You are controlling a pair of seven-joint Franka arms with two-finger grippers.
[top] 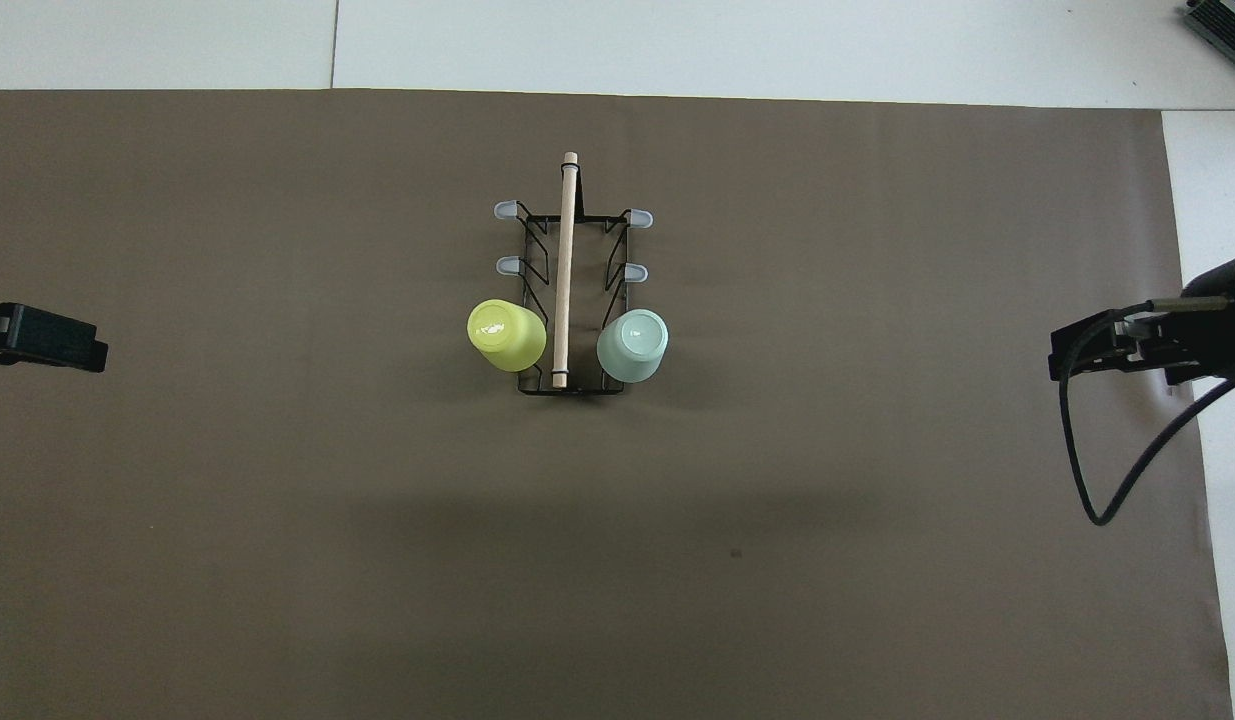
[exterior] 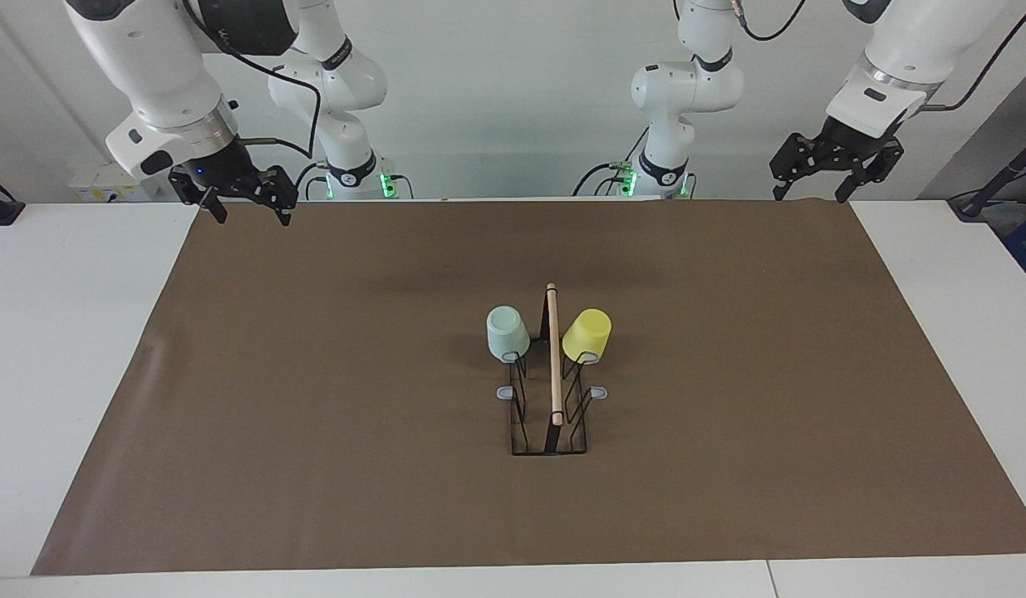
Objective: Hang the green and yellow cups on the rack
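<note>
Green cup [exterior: 508,332] and yellow cup [exterior: 586,335] hang on rack [exterior: 551,415]; left gripper [exterior: 837,170] and right gripper [exterior: 238,198] empty, fingers apart: retreat clear, no contact.

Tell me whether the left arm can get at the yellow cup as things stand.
Probably yes. The yellow cup hangs on the rack on the left arm's side; nothing lies between it and the open, empty left pincer.

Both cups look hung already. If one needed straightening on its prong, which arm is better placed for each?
Left for the yellow cup, right for the green cup: each hangs on its arm's side of the rack. Left gripper and right gripper hang open, equally distant.
</note>
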